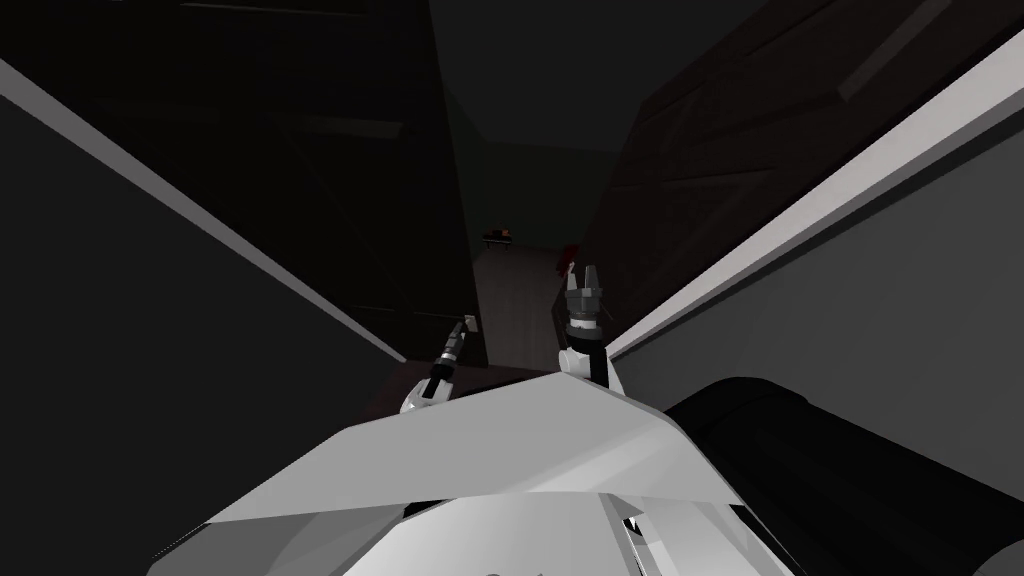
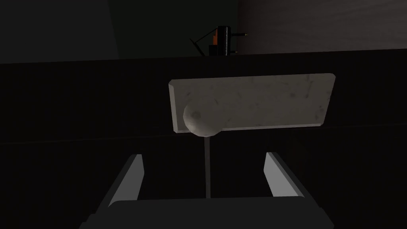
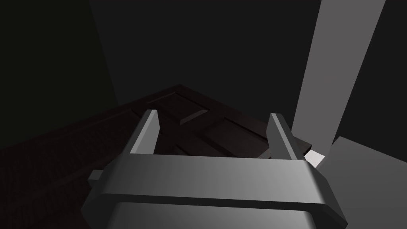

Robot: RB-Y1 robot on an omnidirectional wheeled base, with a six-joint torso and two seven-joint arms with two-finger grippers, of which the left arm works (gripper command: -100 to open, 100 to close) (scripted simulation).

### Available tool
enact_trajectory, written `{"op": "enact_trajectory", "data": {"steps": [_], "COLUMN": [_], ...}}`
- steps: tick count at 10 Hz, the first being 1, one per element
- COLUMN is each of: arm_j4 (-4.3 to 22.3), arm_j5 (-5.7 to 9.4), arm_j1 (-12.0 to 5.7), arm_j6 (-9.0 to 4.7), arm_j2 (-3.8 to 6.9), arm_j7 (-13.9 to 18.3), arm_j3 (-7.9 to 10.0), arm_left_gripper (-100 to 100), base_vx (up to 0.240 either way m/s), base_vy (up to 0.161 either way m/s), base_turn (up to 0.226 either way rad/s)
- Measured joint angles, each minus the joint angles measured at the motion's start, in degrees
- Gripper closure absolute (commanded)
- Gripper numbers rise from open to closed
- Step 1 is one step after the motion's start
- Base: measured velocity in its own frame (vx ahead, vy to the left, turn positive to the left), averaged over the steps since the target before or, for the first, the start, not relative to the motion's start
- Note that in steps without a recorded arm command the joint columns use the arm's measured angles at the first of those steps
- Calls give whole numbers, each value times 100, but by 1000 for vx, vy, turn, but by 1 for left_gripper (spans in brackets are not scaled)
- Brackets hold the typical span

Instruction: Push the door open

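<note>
Two dark door leaves stand ajar ahead, a near-black one (image 1: 330,200) on my left and a reddish-brown panelled one (image 1: 720,150) on my right, with a gap between them. My left gripper (image 1: 466,325) is at the left leaf's edge. Its wrist view shows it open (image 2: 204,175), just short of a grey plate (image 2: 258,101) with a round knob (image 2: 200,119) on the dark door face (image 2: 79,119); nothing lies between the fingers. My right gripper (image 1: 585,275) is raised beside the right leaf, open (image 3: 214,131) and empty, facing the panelled door (image 3: 190,119).
Light grey frame strips (image 1: 200,220) (image 1: 800,220) and dark walls close me in on both sides. Through the gap lies a dim floor (image 1: 520,290) with a small dark and orange object (image 1: 498,236) (image 2: 220,39) and something red (image 1: 568,255).
</note>
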Motion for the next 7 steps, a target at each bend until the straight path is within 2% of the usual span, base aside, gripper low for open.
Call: {"op": "enact_trajectory", "data": {"steps": [2, 3, 7], "arm_j4": [18, 19, 22], "arm_j5": [24, 25, 22], "arm_j1": [-14, -17, -17], "arm_j6": [15, 10, 27], "arm_j2": [-101, -111, -98], "arm_j7": [-19, -24, -24], "arm_j3": [17, 16, 18], "arm_left_gripper": [-100, 100, 100], "base_vx": [135, -16, -16], "base_vy": [-37, 1, 5], "base_turn": [-12, 9, -5]}}
